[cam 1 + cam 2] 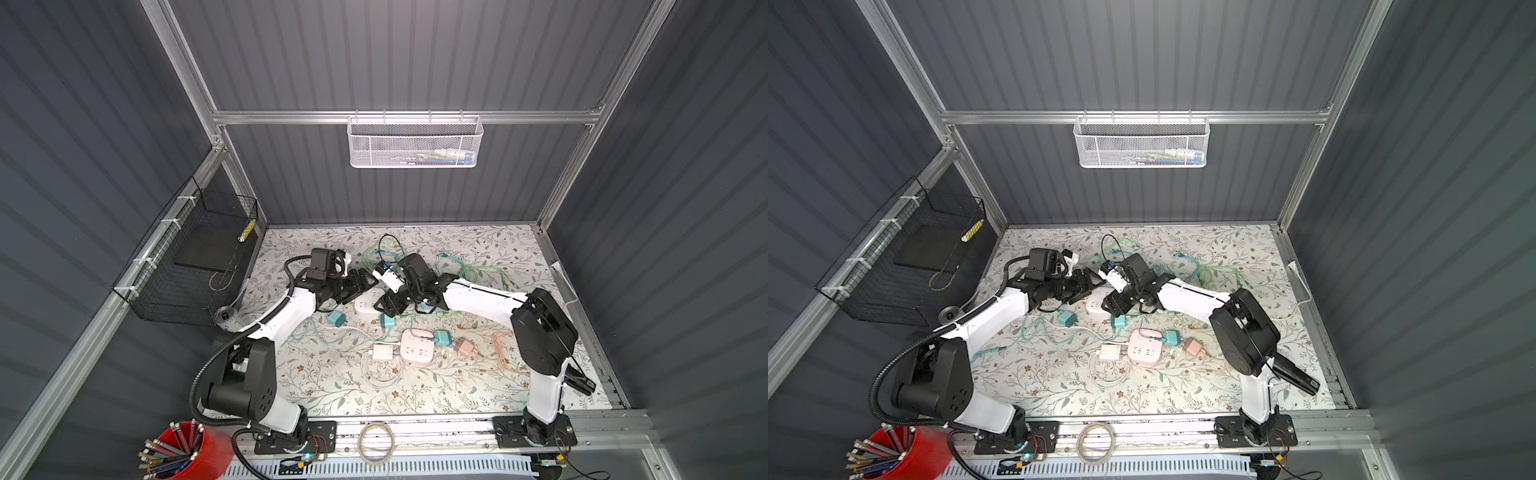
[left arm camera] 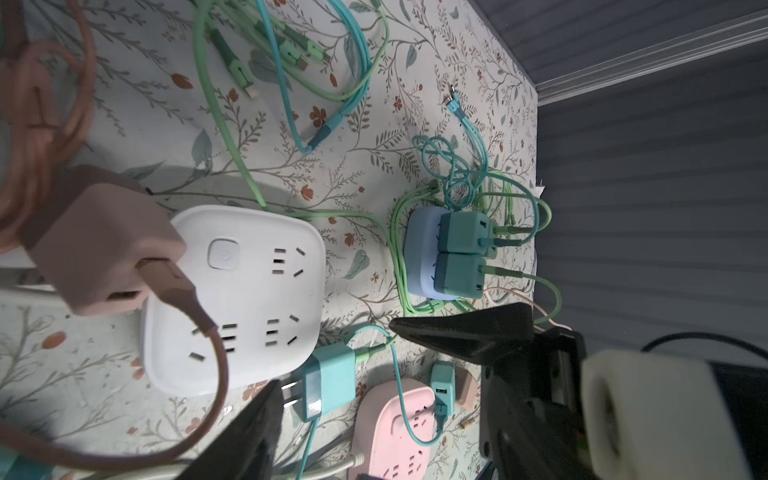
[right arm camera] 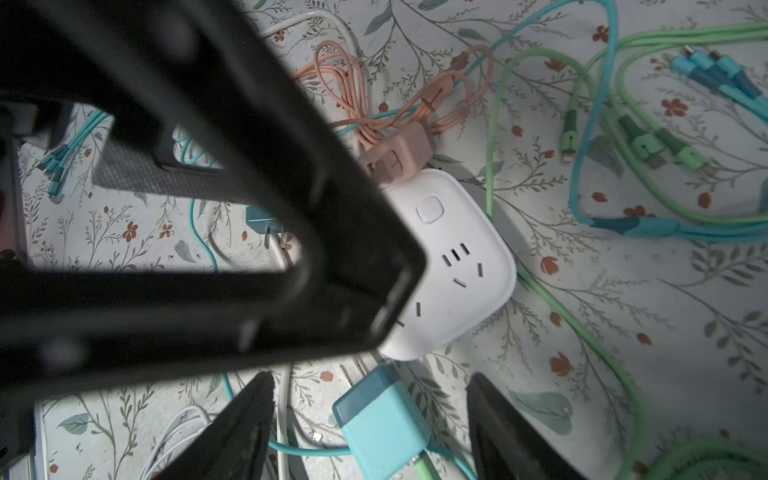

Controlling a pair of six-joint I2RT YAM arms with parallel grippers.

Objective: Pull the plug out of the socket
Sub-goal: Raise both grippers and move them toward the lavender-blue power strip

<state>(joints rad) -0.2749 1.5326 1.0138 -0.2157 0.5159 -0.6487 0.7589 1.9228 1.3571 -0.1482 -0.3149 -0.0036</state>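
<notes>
**Floral tabletop (image 1: pixel 332 390), crowded approach**

Pink-brown plug (image 2: pixel 99 241) sits at a corner of the white socket (image 2: pixel 232 299). Left gripper (image 2: pixel 332 353) and right gripper (image 3: pixel 370 376) hover at that socket, jaws apart, empty. Risks: the grippers, this close, may knock together; unpinned, the socket could lift with the plug; its cable (image 2: pixel 174 278) may snag. Prongs are hidden, and the left gripper blocks much of the socket from the right wrist view.

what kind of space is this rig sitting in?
Likely a purpose-built robot test cell: aluminium frame, grey ribbed wall panels, and a floral tabletop staged with a pink socket and a white socket.
</notes>
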